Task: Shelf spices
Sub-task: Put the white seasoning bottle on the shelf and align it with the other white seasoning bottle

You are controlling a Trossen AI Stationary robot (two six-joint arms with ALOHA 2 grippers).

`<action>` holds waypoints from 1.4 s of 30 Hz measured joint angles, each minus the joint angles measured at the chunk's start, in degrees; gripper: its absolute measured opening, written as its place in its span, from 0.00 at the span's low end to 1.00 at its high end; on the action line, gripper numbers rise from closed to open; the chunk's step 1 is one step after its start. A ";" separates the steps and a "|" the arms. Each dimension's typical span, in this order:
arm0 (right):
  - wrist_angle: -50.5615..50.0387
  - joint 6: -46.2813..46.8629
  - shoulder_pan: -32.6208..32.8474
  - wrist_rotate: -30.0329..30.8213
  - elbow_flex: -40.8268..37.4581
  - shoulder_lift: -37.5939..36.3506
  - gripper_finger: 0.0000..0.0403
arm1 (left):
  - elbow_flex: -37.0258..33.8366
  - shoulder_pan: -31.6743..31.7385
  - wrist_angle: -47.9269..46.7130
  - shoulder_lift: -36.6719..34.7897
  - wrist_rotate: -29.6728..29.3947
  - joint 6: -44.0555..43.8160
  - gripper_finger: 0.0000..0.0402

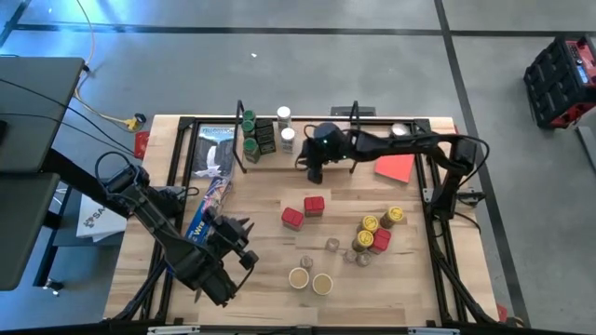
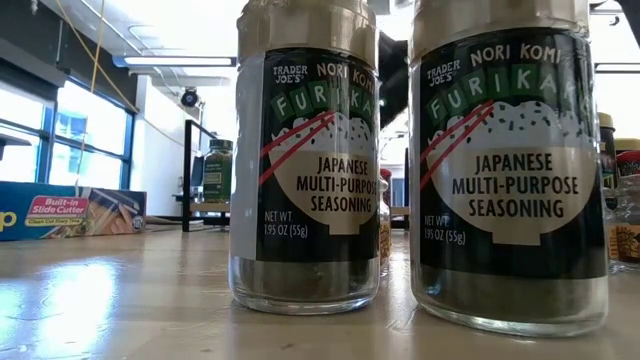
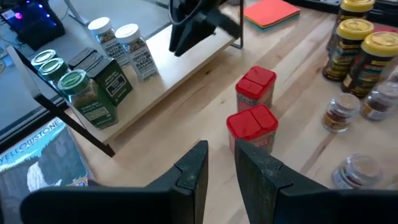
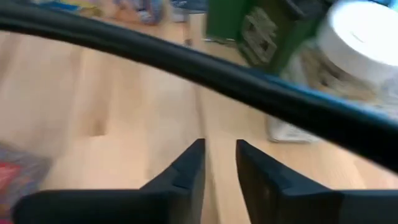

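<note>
The shelf [image 1: 279, 164], a black wire frame with a light board, stands at the table's far side. On its left part stand green-lidded jars [image 3: 74, 84], dark tins [image 3: 112, 81] and white-lidded jars [image 3: 127, 37]. My right gripper [image 1: 314, 174] hovers at the shelf's front edge, part open and empty. My left gripper [image 1: 250, 240] is part open and empty above the table's near left. It points toward two red tins [image 3: 252, 124] that stand upright on the table.
Yellow-lidded jars [image 1: 377, 228] and small clear jars [image 1: 332, 245] stand right of centre. Two tan-lidded jars [image 1: 310, 279] stand near the front edge and fill the low view [image 2: 305, 170]. A red card [image 1: 395, 167] lies far right. A blue box [image 1: 209, 209] lies at left.
</note>
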 joint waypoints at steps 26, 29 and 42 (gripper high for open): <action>16.88 5.36 -5.96 -4.22 0.04 11.15 0.06 | 0.00 0.59 -0.54 0.00 -1.69 0.98 0.19; 18.28 6.39 -6.58 -4.79 0.06 11.47 0.06 | 0.00 0.59 -0.58 0.00 -1.67 0.98 0.19; 23.06 7.14 -8.95 -4.84 0.05 11.67 0.06 | 0.00 0.59 -0.78 0.00 -1.80 1.01 0.19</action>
